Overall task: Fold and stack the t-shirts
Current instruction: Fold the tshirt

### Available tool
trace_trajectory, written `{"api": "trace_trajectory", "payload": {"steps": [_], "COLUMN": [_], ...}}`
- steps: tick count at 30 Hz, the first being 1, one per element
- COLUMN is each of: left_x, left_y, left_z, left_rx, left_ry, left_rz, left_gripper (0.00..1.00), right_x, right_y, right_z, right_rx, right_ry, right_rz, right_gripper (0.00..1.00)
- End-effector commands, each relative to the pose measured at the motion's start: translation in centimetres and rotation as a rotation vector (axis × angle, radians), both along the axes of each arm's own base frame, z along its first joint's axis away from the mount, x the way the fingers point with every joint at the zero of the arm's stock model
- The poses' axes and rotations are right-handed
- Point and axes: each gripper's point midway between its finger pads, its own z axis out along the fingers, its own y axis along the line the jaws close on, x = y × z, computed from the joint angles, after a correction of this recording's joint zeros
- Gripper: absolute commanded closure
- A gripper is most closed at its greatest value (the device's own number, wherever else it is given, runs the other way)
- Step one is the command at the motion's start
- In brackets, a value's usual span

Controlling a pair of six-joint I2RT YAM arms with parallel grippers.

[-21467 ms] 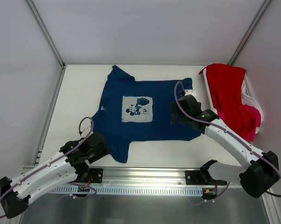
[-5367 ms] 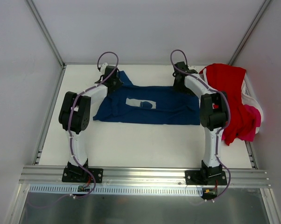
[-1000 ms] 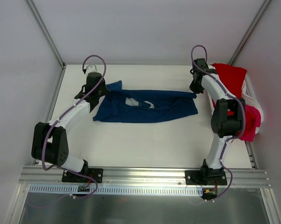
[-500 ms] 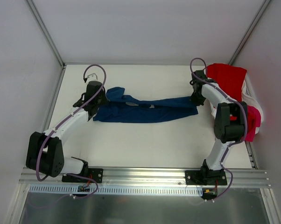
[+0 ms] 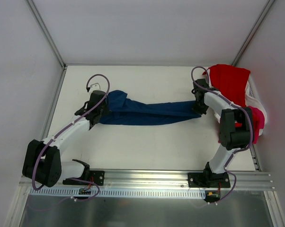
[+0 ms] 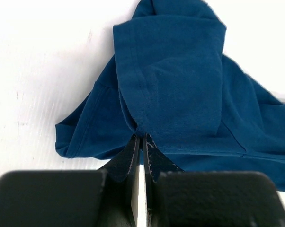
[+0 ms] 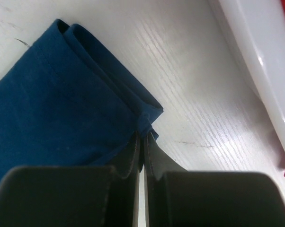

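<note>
Found the left gripper (image 6: 141,137) pinched tight on a bunched fold of the navy t-shirt (image 6: 180,94) near its sleeve end, and the right gripper (image 7: 142,135) likewise closed on the doubled hem corner at the other end. Saw the shirt drawn out between the two as a long narrow band across the far half of the counter (image 5: 147,151), print hidden inside the fold. Could not tell whether resting on the surface or held just above it. Judged the step in hand as laying this lengthwise fold flat. Called for lowering both ends together at one height, holding light tension against sagging or twisting in the middle, and releasing only after lining up the edges. Looked lumpy at the left end around the sleeve, so probably wanted smoothing before any crosswise fold. Noted the white basket (image 7: 256,47) just beside the right gripper, with the red t-shirt (image 5: 230,85) draped over it and the pink t-shirt (image 5: 260,118) showing lower down. Left little room on that side, and risked snagging the red cloth on any wide swing of the right arm.
</note>
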Motion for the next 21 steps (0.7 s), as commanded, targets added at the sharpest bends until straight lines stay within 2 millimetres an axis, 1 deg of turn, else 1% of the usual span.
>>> {"api": "trace_trajectory", "payload": {"steps": [1, 4, 5, 6, 7, 8, 9, 11, 13, 16, 17, 19, 21], "left_x": [-1.4, -2.5, -2.8, -3.3, -3.7, -4.0, -4.6, -5.5, -5.8, -6.0, -5.9, -5.8, -5.5], "left_y": [1.4, 1.5, 1.4, 1.5, 1.5, 1.3, 1.5, 1.4, 1.5, 1.6, 1.4, 1.4, 1.2], "left_z": [-0.9, -2.6, -3.1, -3.8, -4.5, -4.9, -5.8, -6.8, -7.1, -6.6, -5.8, -4.8, -3.6], "left_rx": [0.058, 0.067, 0.060, 0.062, 0.063, 0.050, 0.053, 0.043, 0.048, 0.045, 0.037, 0.028, 0.015], "left_ry": [0.028, 0.074, 0.088, 0.111, 0.135, 0.147, 0.174, 0.199, 0.209, 0.192, 0.167, 0.133, 0.092], "left_rz": [0.049, 0.065, 0.076, 0.079, 0.079, 0.088, 0.097, 0.113, 0.126, 0.142, 0.139, 0.145, 0.147], "left_gripper": [1.00, 1.00, 0.95, 0.85, 0.72, 0.45, 0.30, 0.08, 0.01, 0.01, 0.01, 0.01, 0.01], "right_x": [-0.4, -0.8, -0.8, -0.8, -0.8, -0.9, -1.1, -1.3, -1.5, -1.9, -1.9, -2.1, -2.1], "right_y": [-1.1, -0.9, -0.9, -0.8, -0.8, -0.9, -1.0, -1.4, -1.5, -1.9, -1.9, -2.0, -1.9], "right_z": [0.9, 0.1, 0.0, -0.1, -0.1, -0.2, -0.2, 0.0, 0.1, 0.6, 1.1, 1.8, 3.1], "right_rx": [-0.049, -0.040, -0.036, -0.034, -0.033, -0.039, -0.043, -0.059, -0.069, -0.086, -0.087, -0.093, -0.091], "right_ry": [-0.036, -0.016, -0.012, -0.009, -0.010, -0.009, -0.005, -0.004, -0.002, -0.006, -0.021, -0.036, -0.068], "right_rz": [-0.030, -0.020, -0.019, -0.018, -0.020, -0.025, -0.035, -0.045, -0.052, -0.059, -0.061, -0.060, -0.058], "right_gripper": [1.00, 1.00, 0.93, 0.71, 0.48, 0.15, 0.01, 0.01, 0.00, 0.00, 0.00, 0.01, 0.00]}}
